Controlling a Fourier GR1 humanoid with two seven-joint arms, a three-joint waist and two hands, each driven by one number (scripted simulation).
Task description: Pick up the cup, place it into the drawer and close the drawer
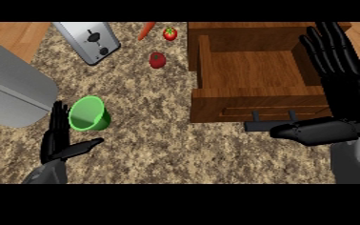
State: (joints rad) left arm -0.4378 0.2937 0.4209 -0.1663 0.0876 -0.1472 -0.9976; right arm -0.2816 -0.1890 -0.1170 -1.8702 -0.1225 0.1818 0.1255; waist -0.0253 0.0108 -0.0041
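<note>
Speckled stone-look counter (162, 138), warm wooden drawer (246, 83), brushed-metal toaster (90, 40), glossy green plastic cup (89, 114)

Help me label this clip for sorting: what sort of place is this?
Most likely a kitchen counter: a speckled stone countertop holds a toaster and tomatoes, with an open wooden drawer beside them.

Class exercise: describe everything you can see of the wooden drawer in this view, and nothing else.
The drawer is brown wood with visible grain, pulled open from the cabinet at the counter's right side. Its interior is a bare rectangular well with raised side walls; nothing lies inside. The front panel has a recessed rectangle, and a dark bar handle projects from it. The right hand, open, overlaps its right wall; whether it touches cannot be told.
</note>
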